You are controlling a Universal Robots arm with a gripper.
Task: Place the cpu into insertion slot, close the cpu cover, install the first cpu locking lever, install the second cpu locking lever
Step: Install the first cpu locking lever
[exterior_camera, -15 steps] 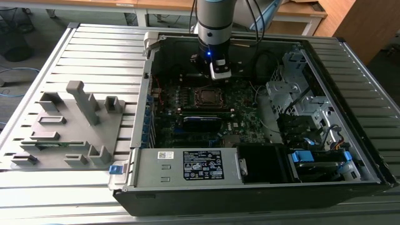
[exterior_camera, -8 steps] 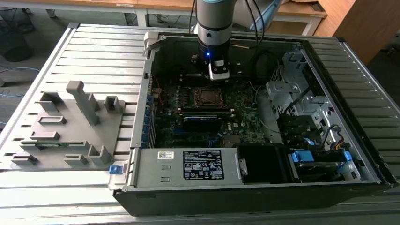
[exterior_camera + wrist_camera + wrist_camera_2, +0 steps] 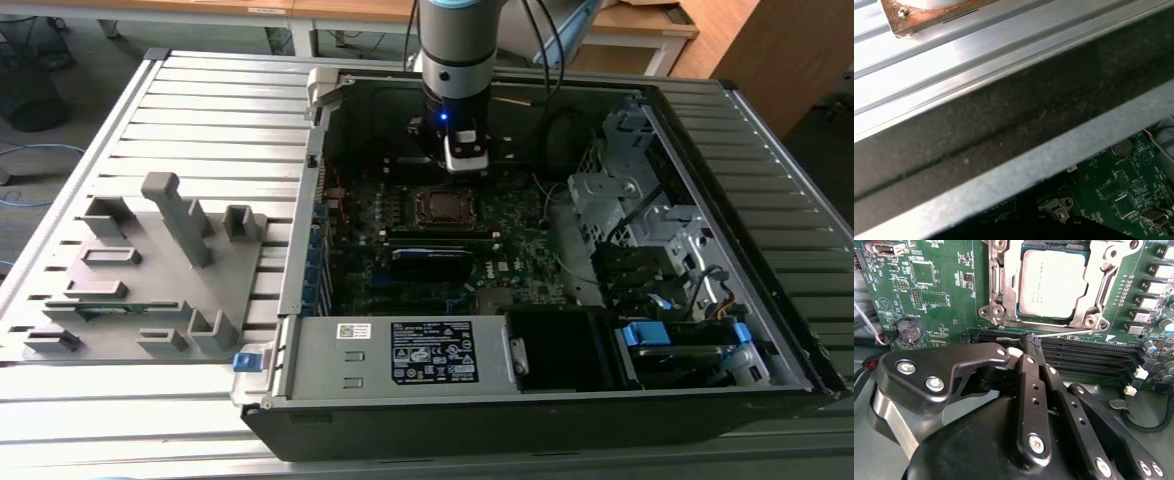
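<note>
The cpu (image 3: 1054, 282) is seated in the insertion slot (image 3: 445, 207), and the cpu cover (image 3: 1010, 285) is laid flat around it. The end effector (image 3: 1033, 342) is held just beside the slot, over the memory slots (image 3: 1089, 352). Its fingers (image 3: 1029, 385) are pressed together at the end of a thin silvery lever (image 3: 1074, 332). The lever is not pinched.
</note>
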